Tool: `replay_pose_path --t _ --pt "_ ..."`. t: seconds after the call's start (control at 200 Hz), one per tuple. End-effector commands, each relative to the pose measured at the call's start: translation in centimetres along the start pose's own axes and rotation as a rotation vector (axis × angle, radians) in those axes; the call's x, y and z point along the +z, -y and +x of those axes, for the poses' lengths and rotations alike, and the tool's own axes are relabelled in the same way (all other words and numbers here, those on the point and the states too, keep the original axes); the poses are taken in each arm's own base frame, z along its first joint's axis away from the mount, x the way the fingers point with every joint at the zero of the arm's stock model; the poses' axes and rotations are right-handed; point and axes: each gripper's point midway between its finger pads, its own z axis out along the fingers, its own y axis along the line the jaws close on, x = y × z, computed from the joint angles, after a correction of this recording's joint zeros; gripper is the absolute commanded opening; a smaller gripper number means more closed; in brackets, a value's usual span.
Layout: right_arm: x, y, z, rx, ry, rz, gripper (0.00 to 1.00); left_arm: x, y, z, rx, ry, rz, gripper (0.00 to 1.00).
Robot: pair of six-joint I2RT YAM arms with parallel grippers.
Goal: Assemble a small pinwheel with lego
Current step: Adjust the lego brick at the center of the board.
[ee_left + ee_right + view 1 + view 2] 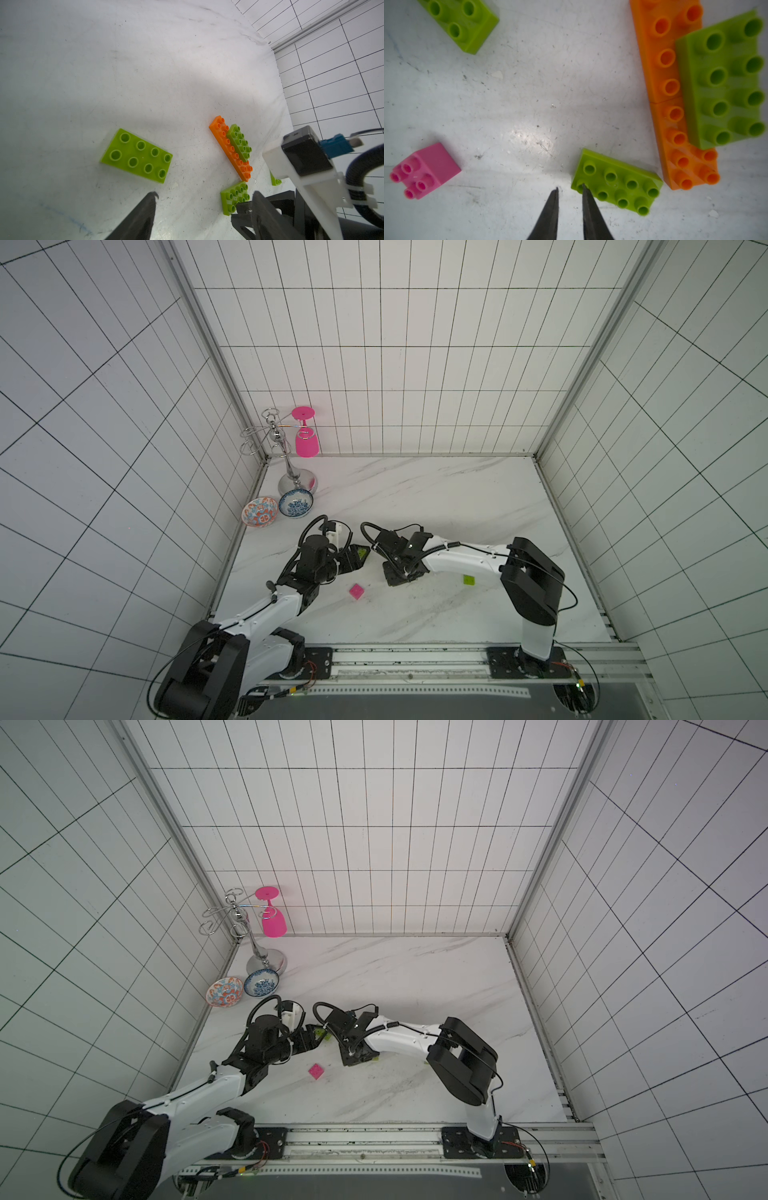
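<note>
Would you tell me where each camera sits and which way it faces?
Top views: high above the arms' bases, looking down on the table; left arm and right arm show.
Left wrist: on the left arm, facing down past the left claw at a loose green brick and the orange bar; right arm's camera shows.
Right wrist: on the right arm, facing down past the right claw at a loose green brick.
Shared: both wrist views show the orange bar, a green brick on it.
</note>
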Motion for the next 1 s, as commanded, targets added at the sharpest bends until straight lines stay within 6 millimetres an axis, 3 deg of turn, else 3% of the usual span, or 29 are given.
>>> replay_pose_path --t 0.0,0.335,0.715,0.995 --pt "0.0 0.2 -0.9 0.031 0.000 0.026 0.23 -0.1 0.0 -0.2 0.012 0.004 0.001 0.74" --pt "1.1 1.3 0.0 0.035 -0.037 0.083 0.22 -0.1 -0.1 -0.1 0.019 0.005 -0.006 0.74" --pt "0.3 1.9 0.0 0.053 -0.024 0.088 0.20 -0.1 -0.1 -0.2 0.023 0.007 -0.007 0.74" --pt "0.8 2.1 0.2 0.071 -0.037 0.082 0.23 -0.2 -0.1 -0.2 0.026 0.007 -0.008 0.74"
